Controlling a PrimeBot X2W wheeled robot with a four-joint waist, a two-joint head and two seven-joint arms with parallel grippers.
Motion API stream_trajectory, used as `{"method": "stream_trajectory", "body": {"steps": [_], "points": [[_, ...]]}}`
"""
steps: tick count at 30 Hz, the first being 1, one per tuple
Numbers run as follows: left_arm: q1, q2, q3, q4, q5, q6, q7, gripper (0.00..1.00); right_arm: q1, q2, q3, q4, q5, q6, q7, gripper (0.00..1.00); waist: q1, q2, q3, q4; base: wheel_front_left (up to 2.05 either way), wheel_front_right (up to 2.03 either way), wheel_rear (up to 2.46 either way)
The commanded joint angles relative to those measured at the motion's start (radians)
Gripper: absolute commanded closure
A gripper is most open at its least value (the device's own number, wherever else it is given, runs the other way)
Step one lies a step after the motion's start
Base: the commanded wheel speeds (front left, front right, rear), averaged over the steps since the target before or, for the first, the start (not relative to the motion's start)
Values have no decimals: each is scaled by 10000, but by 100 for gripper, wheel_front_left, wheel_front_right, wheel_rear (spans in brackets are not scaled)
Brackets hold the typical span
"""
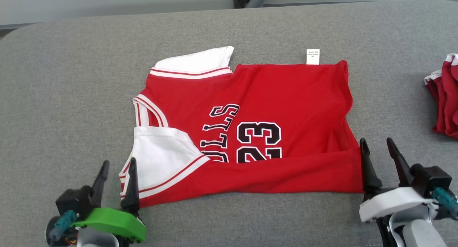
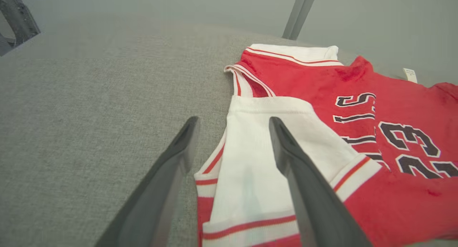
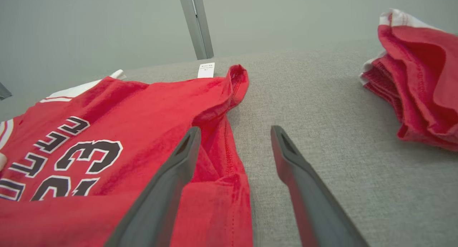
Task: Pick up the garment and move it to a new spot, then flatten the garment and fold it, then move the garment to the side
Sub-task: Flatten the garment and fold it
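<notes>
Across a broad grey fabric-covered desk (image 1: 71, 78), a red basketball jersey with white panels and a black 23 (image 1: 286, 96) lies part-folded, its near edge turned up over the numerals. A heap of red cloth (image 1: 445, 96) sits well off the jersey's right side. Both claws stand released and empty: the left claw (image 1: 119, 161) at the jersey's near-left corner, the right claw (image 1: 376, 140) at its near-right. A small white label (image 1: 312, 56) pokes from the jersey's far edge. The likely risk is that uneven pinches catch one layer only and drag the loose fold askew.

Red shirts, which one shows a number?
The spread-out jersey in the middle shows 23; the bunched red garment at the right edge shows no number.
</notes>
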Motion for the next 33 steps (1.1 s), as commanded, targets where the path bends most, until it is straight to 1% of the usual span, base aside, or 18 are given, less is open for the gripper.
{"method": "stream_trajectory", "body": {"steps": [1,7,11,15,17,18,19,20,21,27,33], "points": [[166,-83,-40,147,-176,-41,26,0,232,27,37,83,60,-12,3,0,0,0,-2,18,0,0,0],[582,-358,-75,1185,-705,-218,228,0,1003,90,72,647,310,-12,180,0,0,0,35,69,0,0,0],[349,-393,-113,1749,-884,-315,558,0,961,79,140,1196,485,-12,258,0,0,0,81,69,0,0,0],[138,-384,-109,2267,-1216,-405,1122,0,758,1,312,1727,633,-12,318,0,0,0,82,69,0,0,0],[71,-407,-126,2479,-1416,-524,1412,0,699,-35,464,1951,747,-12,380,0,0,0,64,54,0,0,0],[49,-397,-180,2567,-1432,-586,1552,14,660,-59,536,2031,801,-12,381,0,0,0,47,45,0,0,0],[44,-400,-226,2614,-1477,-643,1633,62,643,-74,587,2092,848,-12,373,52,0,0,24,40,0,0,0],[51,-397,-238,2650,-1513,-666,1672,100,637,-90,641,2151,900,-12,378,90,0,0,-13,33,0,0,0],[76,-385,-251,2673,-1522,-673,1680,100,644,-106,684,2202,952,-12,386,100,0,0,-65,30,0,0,0],[509,-202,-351,2264,-1336,-517,1621,100,1102,-167,736,2092,1302,-16,412,100,0,0,-619,63,0,0,0],[1377,128,-301,1055,-1377,-131,2083,100,1924,-247,534,1410,1471,-16,803,100,0,0,-1085,42,0,0,0]]}}
